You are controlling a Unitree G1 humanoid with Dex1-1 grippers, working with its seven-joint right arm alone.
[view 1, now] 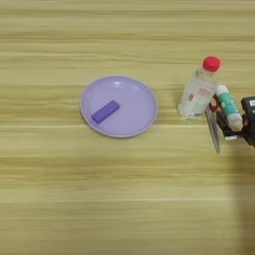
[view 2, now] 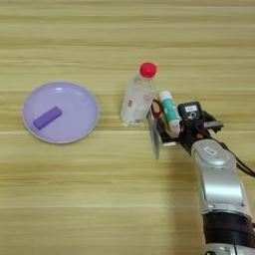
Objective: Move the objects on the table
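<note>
A small teal tube [view 2: 169,109] with white ends lies on the table [view 2: 99,199] just right of a clear bottle, its near end pointing at my right gripper [view 2: 178,127]. The gripper is open, with one black finger [view 2: 168,141] below and left of that end and the other [view 2: 190,111] to its right. I cannot tell whether either finger touches the tube. The flat purple block [view 1: 105,111] lies inside a lilac plate [view 1: 134,89] at the left, far from the gripper.
A clear bottle [view 2: 137,101] with a red cap stands upright against the tube's left side. Red-handled scissors [view 2: 154,133] lie under and beside the tube, blades pointing toward me. My silver forearm [view 2: 218,184] comes in from the bottom right.
</note>
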